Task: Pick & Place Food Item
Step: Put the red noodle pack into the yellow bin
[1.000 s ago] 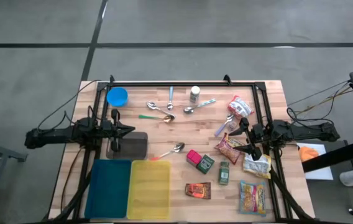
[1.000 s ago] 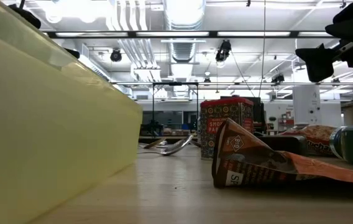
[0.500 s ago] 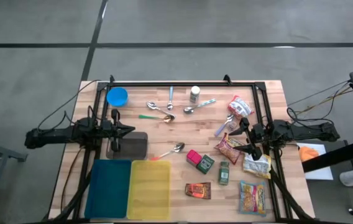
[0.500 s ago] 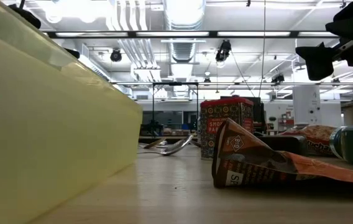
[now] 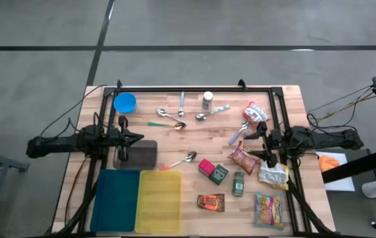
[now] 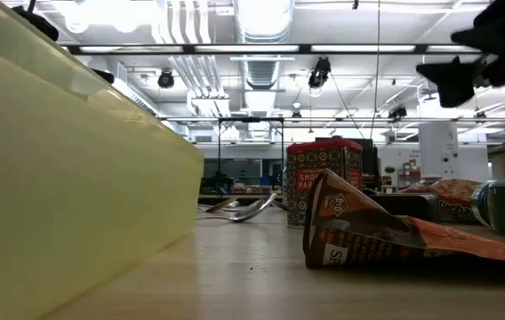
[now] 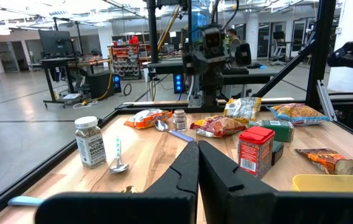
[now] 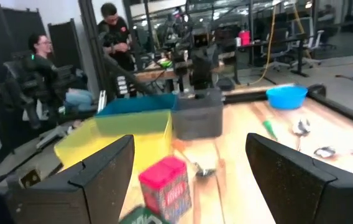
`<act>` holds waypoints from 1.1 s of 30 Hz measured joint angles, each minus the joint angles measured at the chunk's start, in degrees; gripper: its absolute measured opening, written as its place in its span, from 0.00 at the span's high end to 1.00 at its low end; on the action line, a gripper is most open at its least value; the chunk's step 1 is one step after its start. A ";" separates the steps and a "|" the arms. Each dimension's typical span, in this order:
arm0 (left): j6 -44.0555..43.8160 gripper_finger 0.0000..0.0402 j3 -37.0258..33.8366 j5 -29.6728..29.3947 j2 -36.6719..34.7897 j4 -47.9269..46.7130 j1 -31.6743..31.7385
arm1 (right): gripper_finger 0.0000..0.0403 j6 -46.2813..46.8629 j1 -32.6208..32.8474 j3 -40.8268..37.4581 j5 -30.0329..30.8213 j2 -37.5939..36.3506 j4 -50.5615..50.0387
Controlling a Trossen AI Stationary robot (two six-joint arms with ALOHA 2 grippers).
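At 9 o'clock on the worktop (image 5: 188, 192), left gripper (image 5: 138, 138) sits above the grey bin (image 5: 141, 153), jaws pressed together, holding nothing. Teal bin (image 5: 115, 200) and yellow bin (image 5: 159, 201) at 7 o'clock. Toward 3 o'clock, right gripper (image 5: 257, 143) hovers with jaws wide over the red snack packet (image 5: 243, 158).

Robotics lab or open workshop hall. Bare concrete floor (image 5: 42, 39) around wooden worktop (image 5: 188, 142) in black metal frame (image 5: 194, 89). Exposed ducts (image 6: 257, 27) and strip lights overhead. Desks with monitors (image 7: 55, 42), shelving, cables beyond. Two people (image 8: 117, 37) at workstations in background.
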 joint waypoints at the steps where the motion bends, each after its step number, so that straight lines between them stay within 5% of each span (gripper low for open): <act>1: -0.01 0.97 0.01 -0.01 0.00 0.00 0.01 | 0.25 -0.12 0.00 1.57 0.87 1.09 -0.89; 9: 0.00 0.97 0.00 -0.01 0.00 0.00 0.01 | 0.28 -0.41 0.02 16.11 4.11 19.25 -18.68; 20: 0.00 0.97 0.00 0.00 0.00 0.01 0.00 | 0.50 2.64 0.13 35.86 2.32 44.78 -40.30; 33: 0.00 0.97 0.00 0.00 -0.04 0.00 0.01 | 0.51 5.29 2.14 39.19 3.10 57.68 -39.25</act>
